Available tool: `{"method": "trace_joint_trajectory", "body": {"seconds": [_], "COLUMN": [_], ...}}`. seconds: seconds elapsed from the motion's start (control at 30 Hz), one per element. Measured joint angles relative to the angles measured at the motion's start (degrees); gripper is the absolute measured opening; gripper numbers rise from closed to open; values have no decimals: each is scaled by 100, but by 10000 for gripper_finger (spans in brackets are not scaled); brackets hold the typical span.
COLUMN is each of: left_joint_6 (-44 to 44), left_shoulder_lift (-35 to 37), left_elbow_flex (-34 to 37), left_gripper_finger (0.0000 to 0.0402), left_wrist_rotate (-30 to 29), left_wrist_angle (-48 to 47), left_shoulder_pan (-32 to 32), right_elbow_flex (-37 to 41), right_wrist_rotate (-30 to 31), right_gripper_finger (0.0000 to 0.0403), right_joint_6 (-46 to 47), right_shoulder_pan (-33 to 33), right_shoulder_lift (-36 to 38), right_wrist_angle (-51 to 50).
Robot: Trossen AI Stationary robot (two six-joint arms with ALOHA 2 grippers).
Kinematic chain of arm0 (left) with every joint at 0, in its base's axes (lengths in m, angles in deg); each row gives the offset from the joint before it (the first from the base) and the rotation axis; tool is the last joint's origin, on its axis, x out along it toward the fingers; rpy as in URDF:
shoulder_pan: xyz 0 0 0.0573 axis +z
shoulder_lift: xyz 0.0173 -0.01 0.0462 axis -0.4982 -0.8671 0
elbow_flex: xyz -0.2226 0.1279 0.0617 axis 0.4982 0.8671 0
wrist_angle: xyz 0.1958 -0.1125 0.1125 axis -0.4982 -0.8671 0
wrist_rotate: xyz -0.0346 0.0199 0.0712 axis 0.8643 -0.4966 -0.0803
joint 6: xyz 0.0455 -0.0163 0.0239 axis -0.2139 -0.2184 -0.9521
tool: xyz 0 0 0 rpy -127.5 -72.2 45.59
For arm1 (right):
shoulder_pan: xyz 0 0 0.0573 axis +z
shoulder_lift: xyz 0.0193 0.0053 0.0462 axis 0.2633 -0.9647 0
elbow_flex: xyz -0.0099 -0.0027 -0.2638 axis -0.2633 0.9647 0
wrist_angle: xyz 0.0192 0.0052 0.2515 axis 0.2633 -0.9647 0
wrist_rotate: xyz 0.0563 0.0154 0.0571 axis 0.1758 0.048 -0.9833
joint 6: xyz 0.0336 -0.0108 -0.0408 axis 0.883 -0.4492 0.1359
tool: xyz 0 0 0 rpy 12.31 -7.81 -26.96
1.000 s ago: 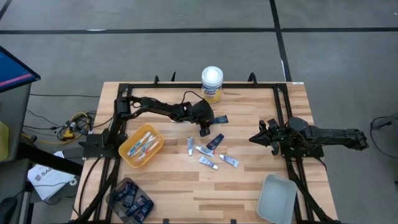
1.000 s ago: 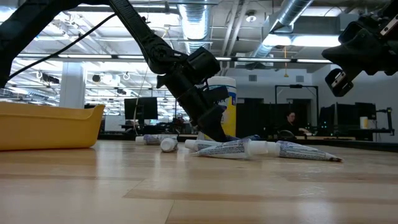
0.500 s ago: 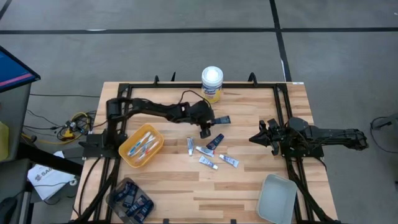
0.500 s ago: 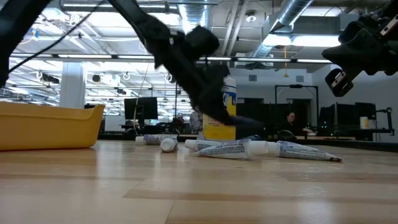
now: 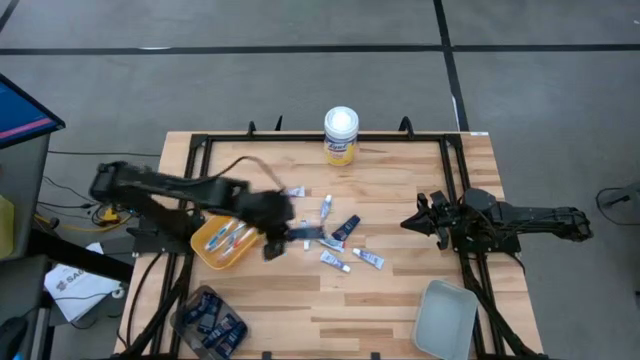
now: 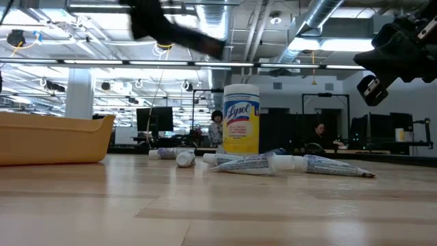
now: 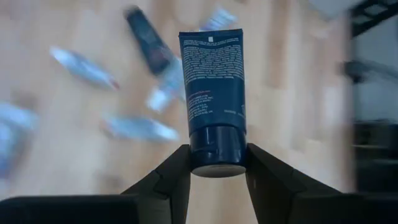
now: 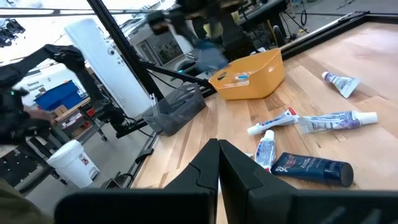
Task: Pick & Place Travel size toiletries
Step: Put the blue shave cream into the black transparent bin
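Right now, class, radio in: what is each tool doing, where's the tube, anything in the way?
Left tool shut on navy tube, above the table near yellow bin. Right tool shut, waiting at right side. Nothing blocking.

Grey floor (image 5: 300,70) with dark lines; exposed ceiling ducts (image 6: 321,17), strip lights.

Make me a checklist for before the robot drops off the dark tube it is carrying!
1. Navy tube pinched at its cap by the left gripper jaws: ok.
2. Left gripper above a bin: cannot tell; in the high view it is blurred beside the yellow bin.
3. Yellow bin has room beside the toothbrushes: ok.
4. Right gripper parked away, jaws shut: ok.
5. White tubes left on the table: not ok, still to pick.
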Motion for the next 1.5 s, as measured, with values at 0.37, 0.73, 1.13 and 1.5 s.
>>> {"method": "trace_joint_trajectory", "body": {"seconds": [0.37,0.73,1.13,1.5], "left_joint_6": [4845,6257,5568,5241], "left_shoulder_lift": [1653,1116,579,577], "left_elbow_flex": [834,1249,1731,2103], "left_gripper_finger": [122,123,132,158], "left_wrist_rotate": [310,510,1274,1276], "left_wrist_angle": [-654,-519,137,164], "left_shoulder_pan": [-3307,-5154,-5057,-4811], "right_elbow_flex": [1,0,1,1], "right_wrist_rotate": [1,1,-1,-1], "right_gripper_finger": [0,0,0,0], "right_joint_6": [0,0,0,0], "right_shoulder_pan": [1,0,2,2], "right_shoulder_lift": [6,6,6,6], "right_wrist_angle": [-8,-9,-10,-12]}}
